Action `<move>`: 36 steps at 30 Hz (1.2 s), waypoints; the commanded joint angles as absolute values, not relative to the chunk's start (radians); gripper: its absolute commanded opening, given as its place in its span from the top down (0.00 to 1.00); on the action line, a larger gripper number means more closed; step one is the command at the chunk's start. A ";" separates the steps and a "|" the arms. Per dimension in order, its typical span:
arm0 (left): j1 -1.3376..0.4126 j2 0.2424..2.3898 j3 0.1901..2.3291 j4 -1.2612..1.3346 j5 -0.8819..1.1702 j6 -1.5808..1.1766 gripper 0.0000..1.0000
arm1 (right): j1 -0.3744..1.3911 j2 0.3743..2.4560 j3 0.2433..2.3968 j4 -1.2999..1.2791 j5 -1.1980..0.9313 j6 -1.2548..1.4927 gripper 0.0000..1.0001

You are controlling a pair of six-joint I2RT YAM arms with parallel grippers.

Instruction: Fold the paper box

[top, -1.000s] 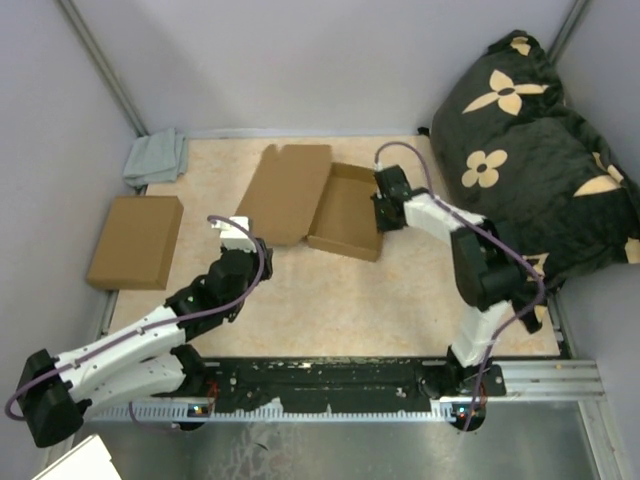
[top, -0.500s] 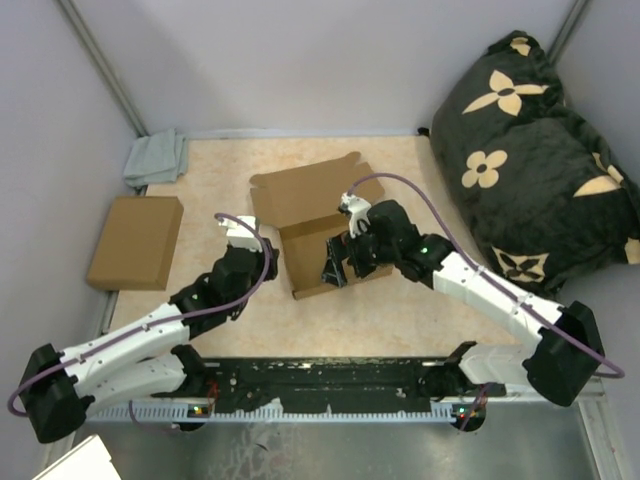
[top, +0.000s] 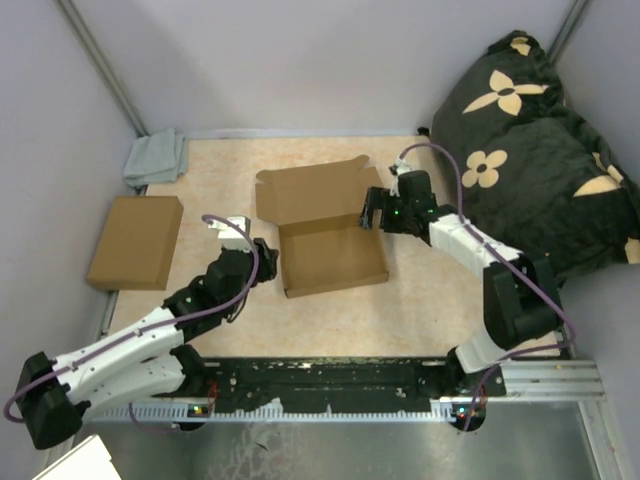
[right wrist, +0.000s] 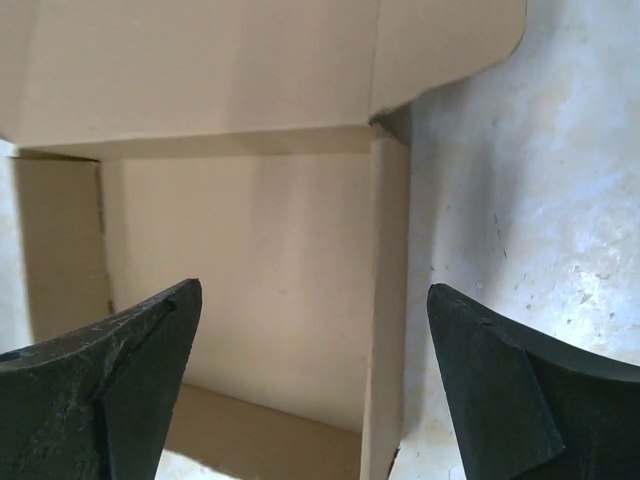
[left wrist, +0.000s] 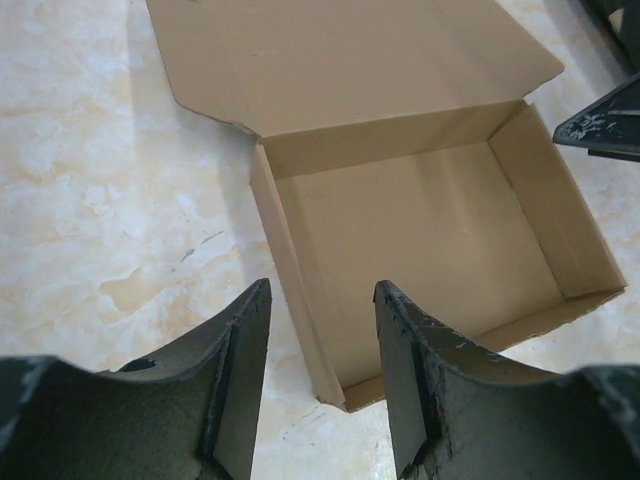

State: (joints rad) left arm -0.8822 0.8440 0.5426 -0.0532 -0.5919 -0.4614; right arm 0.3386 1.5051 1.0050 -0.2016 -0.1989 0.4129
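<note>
A: What is taking up the most room?
B: The black flowered cushion point(top: 530, 150) is slumping at two o'clock of the table point(top: 440, 300). The paper box point(top: 330, 250) is lying mid-table, with its tray formed and its lid flap opening toward twelve.
A: Smaller things?
B: A flat brown carton point(top: 135, 242) is resting at nine and a grey cloth point(top: 157, 158) at ten.
A: The claws?
B: The left gripper point(left wrist: 322, 300) is hovering spread and empty by the box's nine o'clock wall. The right gripper point(right wrist: 310, 300) is hanging wide apart over its one o'clock corner.
</note>
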 commanded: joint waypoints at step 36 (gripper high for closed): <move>-0.239 1.752 1.053 0.187 0.138 -0.521 0.92 | 0.174 1.310 0.774 0.090 -0.451 0.497 0.49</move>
State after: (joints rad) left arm -0.2440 1.7596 1.0187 0.1635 0.0715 -0.5648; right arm 0.1738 1.3621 0.7834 0.1322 -0.4885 0.5457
